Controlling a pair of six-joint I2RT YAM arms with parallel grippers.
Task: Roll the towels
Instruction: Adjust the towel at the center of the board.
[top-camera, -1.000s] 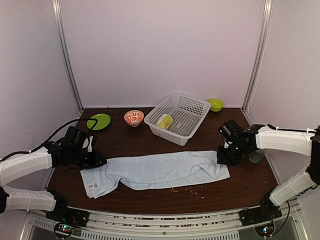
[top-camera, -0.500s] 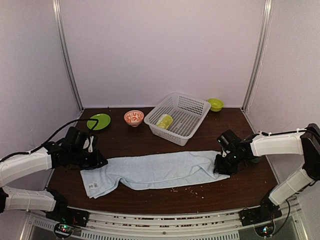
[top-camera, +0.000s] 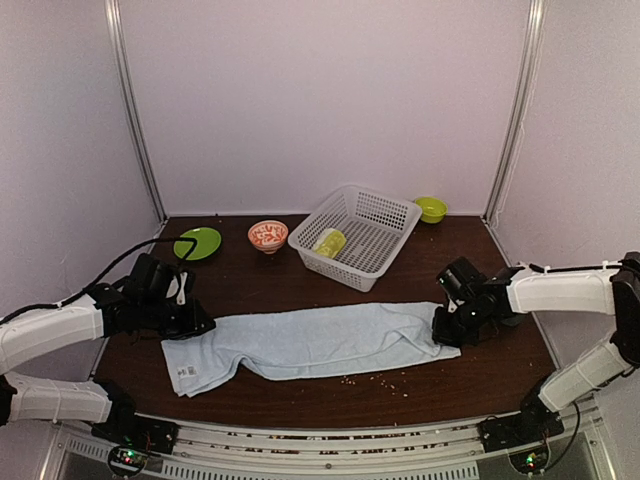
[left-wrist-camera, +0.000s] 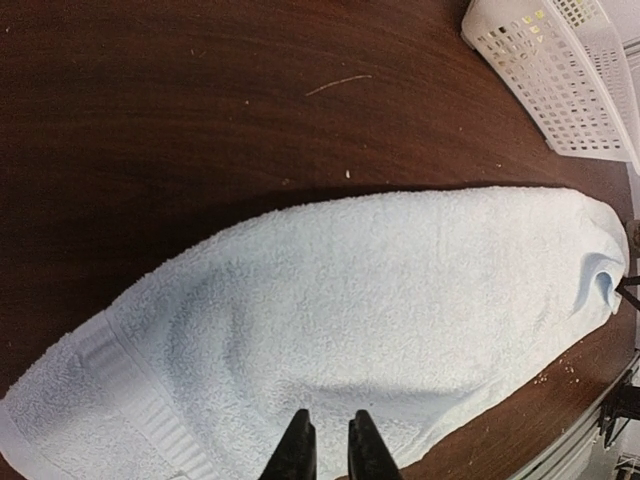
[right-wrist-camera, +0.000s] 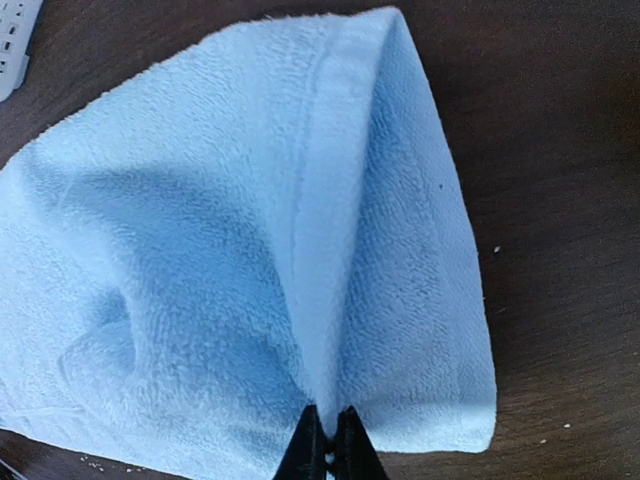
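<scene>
Now R gripper (right-wrist-camera: 327, 418) is pinching shut on hem of soft, limp blue towel (right-wrist-camera: 200, 250), frame btm; L gripper (left-wrist-camera: 328, 428): can't tell.

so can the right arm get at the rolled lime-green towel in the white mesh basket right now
Probably not yet: the right gripper is shut on the pale blue towel. Once freed, the way looks clear: the white mesh basket is open-topped, the lime-green towel uncovered.
</scene>
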